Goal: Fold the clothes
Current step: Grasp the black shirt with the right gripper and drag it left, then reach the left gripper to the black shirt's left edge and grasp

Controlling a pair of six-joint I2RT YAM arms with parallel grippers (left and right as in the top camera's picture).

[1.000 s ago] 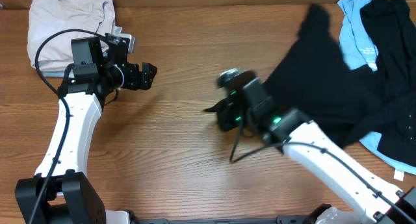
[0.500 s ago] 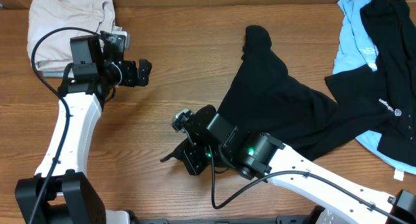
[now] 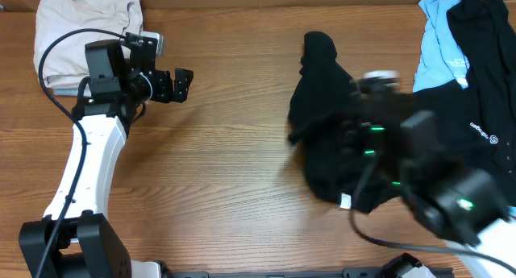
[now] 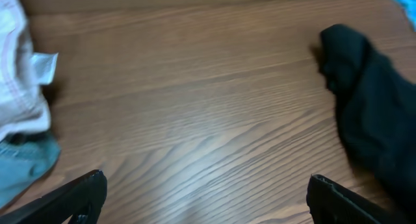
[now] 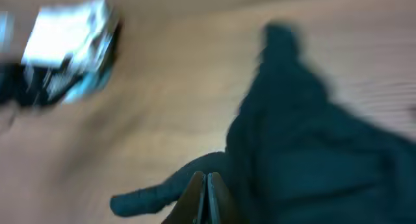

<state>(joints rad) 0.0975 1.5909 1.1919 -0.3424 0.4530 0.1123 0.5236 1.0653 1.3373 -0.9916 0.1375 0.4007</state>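
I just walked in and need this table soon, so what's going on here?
The right gripper is closed, apparently pinching an edge of the black garment, which lies bunched mid-table, though the picture is blurred. The left gripper hangs open over the table, holding nothing, beside a beige garment. More clothes sit heaped at the far right corner. The black one isn't folded yet.

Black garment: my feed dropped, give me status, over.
Left gripper open, empty, near beige garment. Right gripper shut, apparently pinching black garment; view blurred. It lies bunched, unfolded. Nothing in the way.
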